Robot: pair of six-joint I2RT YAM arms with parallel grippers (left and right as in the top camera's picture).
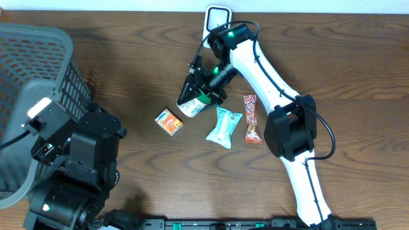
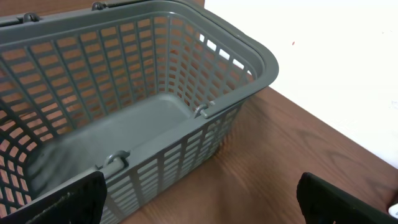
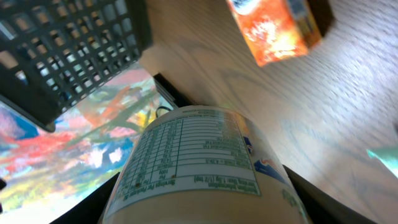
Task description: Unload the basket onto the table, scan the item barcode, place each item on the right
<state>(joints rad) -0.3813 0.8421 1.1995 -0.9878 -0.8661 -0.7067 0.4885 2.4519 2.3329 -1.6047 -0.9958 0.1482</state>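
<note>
My right gripper (image 1: 203,86) is shut on the item, a white tub with green print (image 1: 190,106), and holds it tilted well above the table near the middle. In the right wrist view the tub (image 3: 199,155) fills the space between the dark fingers (image 3: 323,199), its nutrition table facing the camera. No barcode shows in any view. My left gripper (image 2: 199,202) stands wide open with nothing between its fingers (image 2: 68,199), over the edge of the grey basket (image 2: 249,68).
A small orange box (image 1: 169,121), a teal packet (image 1: 223,126) and a red candy bar (image 1: 251,118) lie on the table by the tub. The grey basket (image 1: 38,57) fills the left side. A white rounded device (image 1: 217,15) stands at the back edge.
</note>
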